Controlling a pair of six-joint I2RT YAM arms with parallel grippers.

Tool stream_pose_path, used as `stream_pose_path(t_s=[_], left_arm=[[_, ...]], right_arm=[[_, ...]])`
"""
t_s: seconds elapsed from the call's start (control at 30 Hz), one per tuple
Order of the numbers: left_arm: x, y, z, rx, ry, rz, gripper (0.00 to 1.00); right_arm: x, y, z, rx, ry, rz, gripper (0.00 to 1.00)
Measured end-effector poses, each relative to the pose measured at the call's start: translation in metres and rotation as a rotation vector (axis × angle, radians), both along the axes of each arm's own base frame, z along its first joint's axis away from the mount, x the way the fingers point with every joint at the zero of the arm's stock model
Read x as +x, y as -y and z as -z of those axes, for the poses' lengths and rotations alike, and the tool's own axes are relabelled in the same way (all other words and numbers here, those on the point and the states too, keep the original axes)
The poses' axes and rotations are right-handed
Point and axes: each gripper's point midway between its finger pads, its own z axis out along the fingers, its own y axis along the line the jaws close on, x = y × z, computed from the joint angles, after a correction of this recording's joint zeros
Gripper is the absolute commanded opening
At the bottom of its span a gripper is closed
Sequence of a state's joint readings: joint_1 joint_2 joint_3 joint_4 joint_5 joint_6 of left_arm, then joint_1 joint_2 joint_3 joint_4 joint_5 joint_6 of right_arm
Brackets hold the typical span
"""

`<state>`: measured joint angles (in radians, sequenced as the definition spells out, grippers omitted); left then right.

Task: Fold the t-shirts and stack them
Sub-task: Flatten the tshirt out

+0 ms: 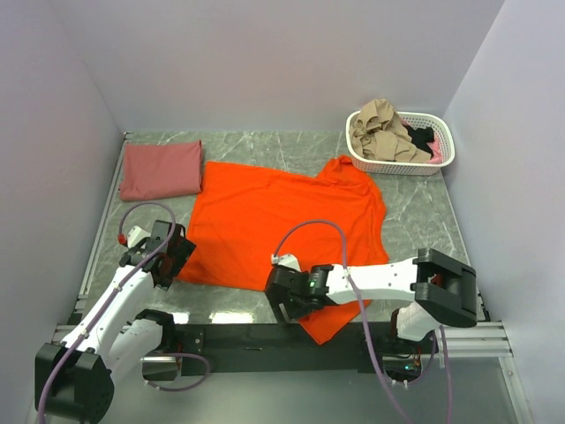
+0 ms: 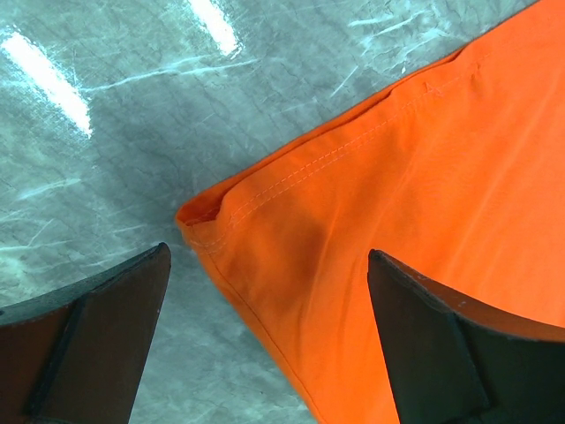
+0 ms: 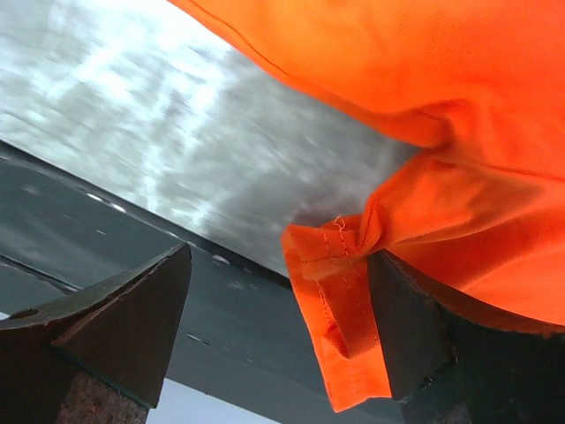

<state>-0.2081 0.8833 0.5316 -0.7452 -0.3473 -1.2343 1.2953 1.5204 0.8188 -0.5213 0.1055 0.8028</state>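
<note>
Now: orange shirt (image 1: 282,221) lies spread flat across the middle of the table (image 1: 415,221), with one near corner drooping over the front edge.
Folded shirt (image 1: 161,170): brick-red rectangle at back left, just behind the left gripper.
Basket (image 1: 444,132): back right, holds crumpled beige and dark clothes.
Left gripper (image 2: 269,265): jaws wide open, holding nothing. It straddles the near-left hem corner, one finger over bare table and the other over cloth.
Right gripper (image 3: 278,265): jaws wide open, nothing clamped. The drooping hem corner hangs between the fingers, just beside one of them.
Handling (judged): light, limp cloth with no stiffness. It will sag from any hold and trail behind it. It probably slides easily on the smooth top. Not fragile.
Where to hold: the stitched hem corners. The doubled seam gives the pads more to bite than a single layer. Pinch front and back layers together.
Step (judged): both near corners lined up for a first fold away from the arms. Nothing folded on this shirt yet, and stacking comes after.
Risk: a pinch that catches only the top layer, so the fold goes skewed. The overhanging corner could also slip off a finger before it closes.
</note>
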Motion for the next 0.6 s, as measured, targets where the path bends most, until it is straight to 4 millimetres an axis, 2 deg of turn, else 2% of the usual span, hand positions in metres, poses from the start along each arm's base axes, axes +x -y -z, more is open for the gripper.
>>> stream_pose_path(t_s=[0.4,0.6], left_arm=[[-0.001,0.000,0.002,0.005,-0.013,0.001,0.99],[-0.001,0.000,0.007,0.010,-0.037,0.003,0.99]], right_arm=[[0.001,-0.047,-0.008,0.055,0.002,-0.117,0.85],[-0.015,-0.073,-0.031,0.110,0.038,-0.245,0.85]])
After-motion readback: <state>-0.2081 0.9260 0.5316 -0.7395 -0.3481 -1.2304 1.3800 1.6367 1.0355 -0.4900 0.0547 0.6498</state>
